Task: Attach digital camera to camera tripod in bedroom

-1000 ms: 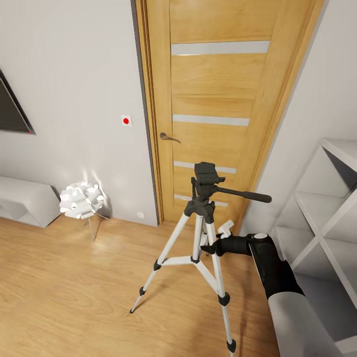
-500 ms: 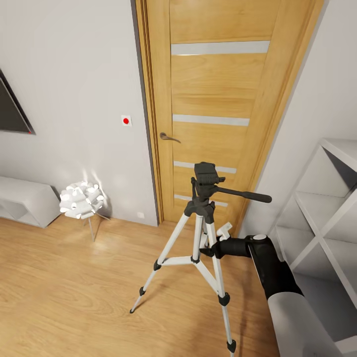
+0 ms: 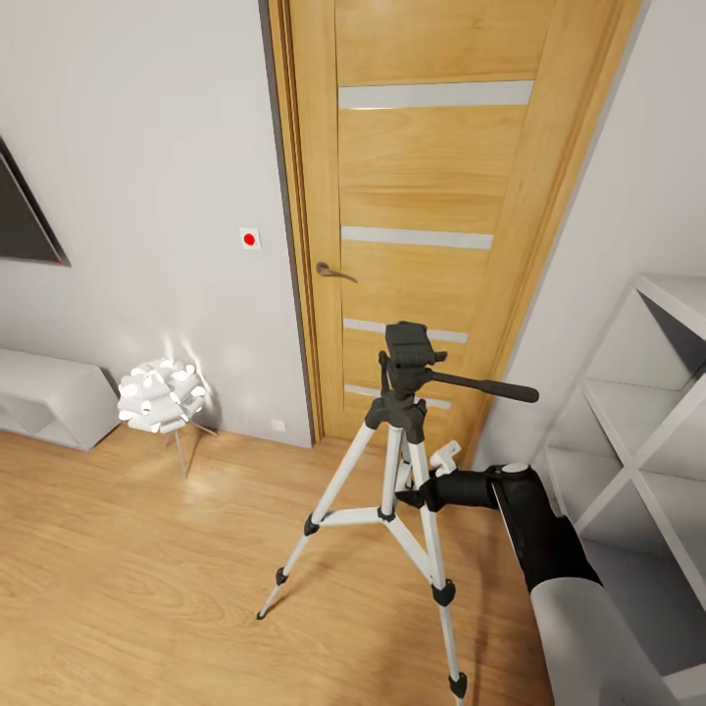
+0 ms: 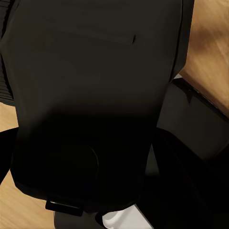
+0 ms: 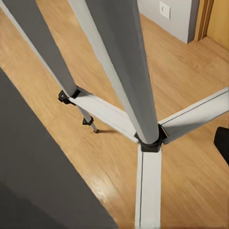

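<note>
A: Where do we have the camera tripod (image 3: 402,461)?
B: Standing on the wood floor (image 3: 147,569) before the oak door (image 3: 431,216), pan bar (image 3: 485,388) pointing to three o'clock.
A: And our right gripper (image 3: 417,493)?
B: Low among the legs, close to the centre column. We cannot tell whether its jaws are spread or pressed together.
A: The left?
B: Its wrist camera gives us dark black casing.

A glowing white petal-shaped floor lamp (image 3: 160,394) stands at nine o'clock, white open shelving (image 3: 647,431) at three o'clock, a small white wall switch with red dot (image 3: 250,238) at eleven.
</note>
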You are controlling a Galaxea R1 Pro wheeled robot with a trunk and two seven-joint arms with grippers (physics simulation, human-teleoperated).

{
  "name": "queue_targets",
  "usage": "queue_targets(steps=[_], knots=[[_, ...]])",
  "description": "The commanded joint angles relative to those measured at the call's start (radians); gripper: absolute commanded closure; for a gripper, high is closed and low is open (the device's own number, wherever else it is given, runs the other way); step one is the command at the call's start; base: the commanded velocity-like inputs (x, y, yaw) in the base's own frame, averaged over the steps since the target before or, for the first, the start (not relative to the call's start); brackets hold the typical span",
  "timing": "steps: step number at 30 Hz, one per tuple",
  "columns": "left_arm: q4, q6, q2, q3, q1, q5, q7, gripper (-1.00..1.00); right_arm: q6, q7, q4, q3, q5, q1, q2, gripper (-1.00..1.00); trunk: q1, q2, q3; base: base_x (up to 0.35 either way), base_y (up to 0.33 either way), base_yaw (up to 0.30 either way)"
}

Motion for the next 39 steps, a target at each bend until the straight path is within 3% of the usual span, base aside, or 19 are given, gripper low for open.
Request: queue_targets(steps=[1,7,13,39], knots=[[0.0,0.0,0.0,-0.008,-0.001,0.006,0.001,1.0,0.016,0.009,-0.002,-0.004,0.007,-0.001,0.001,-1.0,0.001,-0.002,-0.002,0.0,0.0,0.0],[0.0,0.0,0.0,-0.008,-0.001,0.006,0.001,1.0,0.122,0.113,-0.093,-0.004,0.007,0.015,-0.031,-1.0,0.001,-0.002,-0.002,0.0,0.0,0.0],[0.0,0.0,0.0,-0.008,-0.001,0.006,0.001,1.0,0.165,0.141,-0.137,-0.003,0.01,0.058,-0.046,-1.0,0.001,-0.002,-0.002,0.0,0.0,0.0],[0.0,0.0,0.0,-0.009,-0.001,0.006,0.001,1.0,0.161,0.145,-0.139,-0.003,0.005,0.07,-0.039,-1.0,0.001,-0.002,-0.002,0.0,0.0,0.0]])
